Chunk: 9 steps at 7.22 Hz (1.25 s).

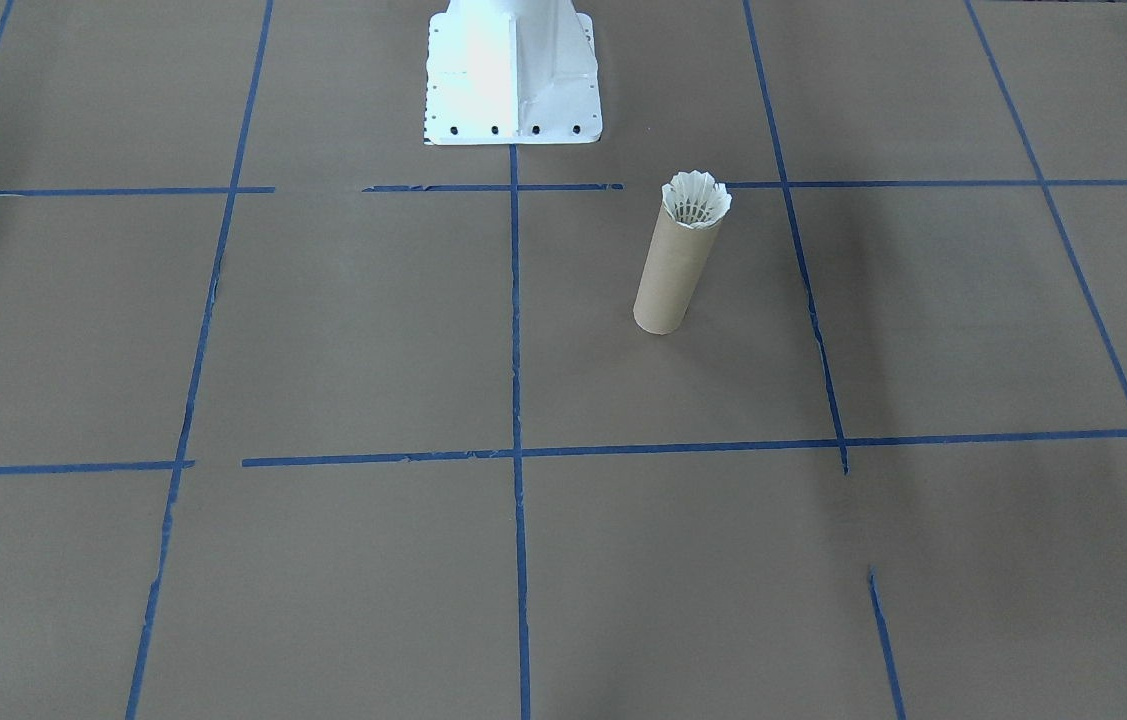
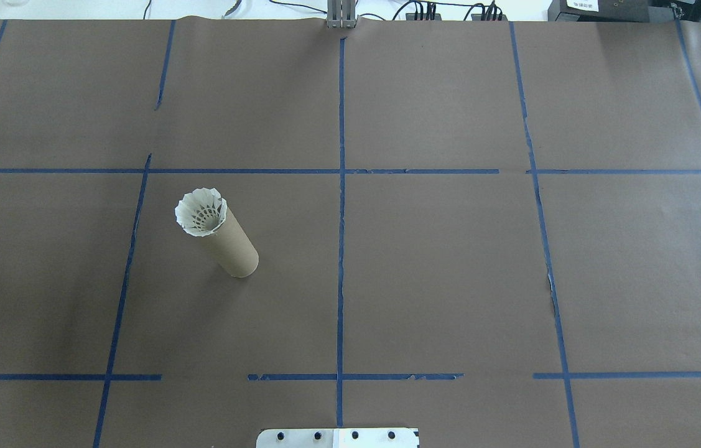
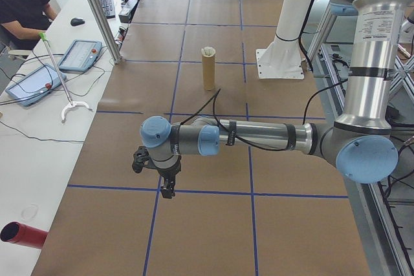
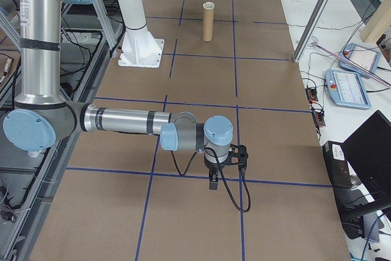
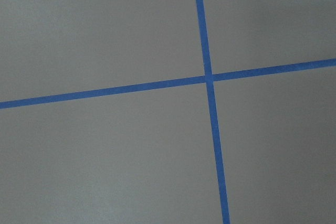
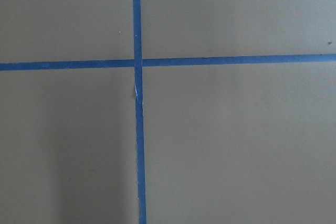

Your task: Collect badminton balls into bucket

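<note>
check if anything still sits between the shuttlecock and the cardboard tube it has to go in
Nothing visible does. The shuttlecock already sits in the open top of the upright cardboard tube, feather skirt flaring just above the rim. No gripper is near it; both arms are stretched out over the mat, away from the tube.

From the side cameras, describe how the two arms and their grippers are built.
Both the left arm and right arm are silver tubes joined by light-blue capped joints, with black bands and a printed label on the upright link. A black cable runs along each forearm. The left gripper and right gripper are small and black.
</note>
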Motion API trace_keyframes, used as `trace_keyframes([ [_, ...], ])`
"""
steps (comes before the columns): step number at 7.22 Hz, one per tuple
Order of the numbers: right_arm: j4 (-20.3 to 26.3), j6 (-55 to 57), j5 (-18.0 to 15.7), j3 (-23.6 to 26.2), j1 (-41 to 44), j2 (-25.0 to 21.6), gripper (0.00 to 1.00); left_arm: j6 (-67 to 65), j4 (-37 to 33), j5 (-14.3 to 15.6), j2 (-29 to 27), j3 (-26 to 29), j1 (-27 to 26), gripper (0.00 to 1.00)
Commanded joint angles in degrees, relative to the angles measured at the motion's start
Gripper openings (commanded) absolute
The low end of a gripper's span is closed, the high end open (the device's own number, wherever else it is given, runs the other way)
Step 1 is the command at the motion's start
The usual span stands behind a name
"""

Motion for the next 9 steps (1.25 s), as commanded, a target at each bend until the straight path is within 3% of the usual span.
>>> trace_keyframes([
  [1,0.0,0.0,0.0,0.0,0.0,0.0,1.0,-1.09,0.19,-1.84,1.32,0.16,-0.03,1.0],
  [2,0.0,0.0,0.0,0.0,0.0,0.0,1.0,-6.84,-0.07,-1.93,1.23,0.07,-0.03,1.0],
  [9,0.0,0.0,0.0,0.0,0.0,0.0,1.0,-7.16,-0.34,-1.23,0.79,-0.28,-0.03,1.0],
])
